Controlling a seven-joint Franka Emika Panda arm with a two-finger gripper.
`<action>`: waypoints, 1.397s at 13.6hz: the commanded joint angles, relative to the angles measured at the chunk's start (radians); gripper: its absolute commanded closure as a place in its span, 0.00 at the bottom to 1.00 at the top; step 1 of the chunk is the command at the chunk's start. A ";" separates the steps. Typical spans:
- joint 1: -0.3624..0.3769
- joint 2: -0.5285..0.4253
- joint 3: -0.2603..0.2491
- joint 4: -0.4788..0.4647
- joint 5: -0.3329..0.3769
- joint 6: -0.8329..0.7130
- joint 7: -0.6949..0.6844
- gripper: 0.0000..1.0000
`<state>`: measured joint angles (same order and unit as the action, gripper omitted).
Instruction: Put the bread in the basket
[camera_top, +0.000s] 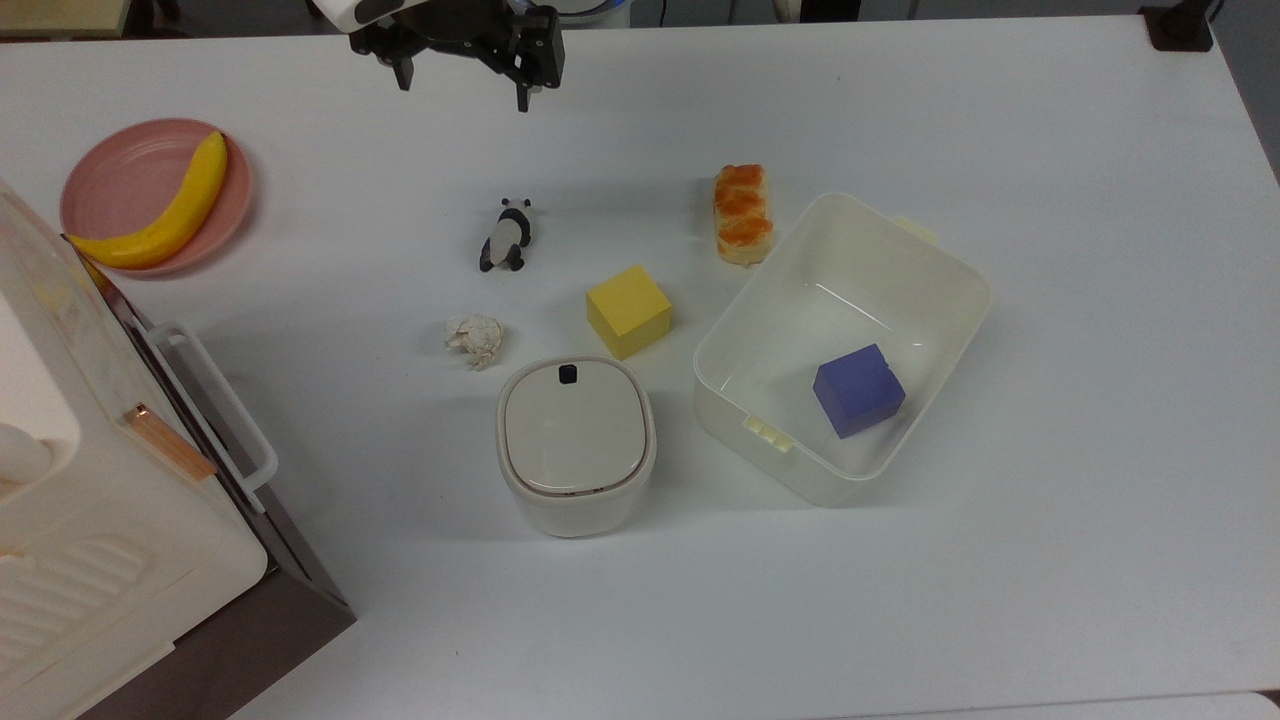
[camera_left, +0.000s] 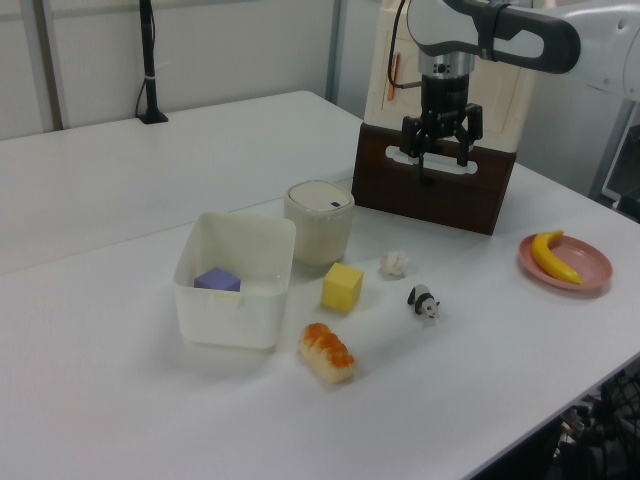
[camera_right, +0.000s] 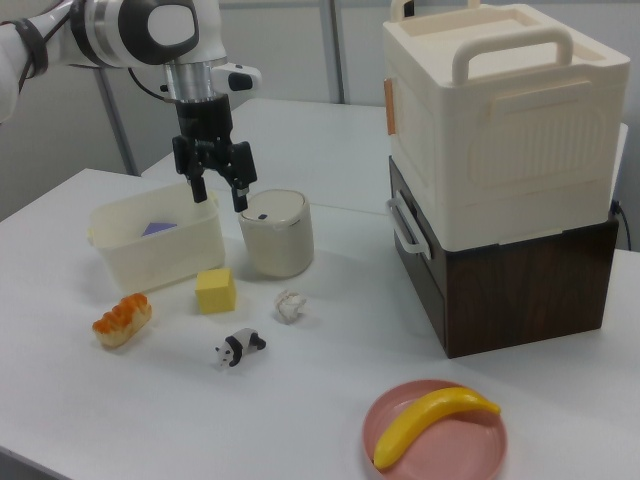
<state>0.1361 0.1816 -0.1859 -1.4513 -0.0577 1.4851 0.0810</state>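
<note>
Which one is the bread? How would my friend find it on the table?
Find the big cream basket with a purple cube inside. Just outside its wall, toward the top view's upper left, lies the bread. It is a small pale loaf with orange-brown bumps on top, unlike the plain yellow cube nearby.
</note>
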 joint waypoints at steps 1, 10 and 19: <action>0.014 -0.014 0.002 -0.032 -0.001 -0.005 -0.043 0.00; 0.019 0.030 0.008 -0.046 0.005 0.082 -0.090 0.00; 0.013 0.137 0.160 -0.222 -0.037 0.389 -0.182 0.07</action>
<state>0.1479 0.3283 -0.0655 -1.5964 -0.0589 1.8064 -0.0606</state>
